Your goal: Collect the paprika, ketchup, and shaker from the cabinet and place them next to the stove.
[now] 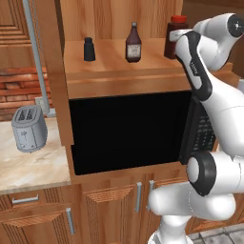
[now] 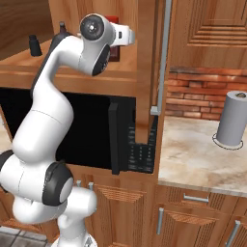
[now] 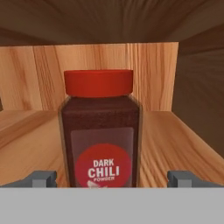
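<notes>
Where grained wood shelves it, squarish red-capped paprika point(image 3: 100, 131) between open claw point(image 3: 111, 178) tips.

On the cabinet point(image 1: 119, 76) shelf, the shaker point(image 1: 89, 49) stands left, the ketchup point(image 1: 133, 44) middle, the paprika point(image 1: 174, 33) right.

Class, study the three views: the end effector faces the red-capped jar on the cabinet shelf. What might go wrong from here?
1. The open end effector straddles the paprika with little spare width; slightly off-centre, a fingertip may push the jar back instead of gripping it.
2. Swinging left with the jar, the arm might topple the upright ketchup or the shaker.
</notes>
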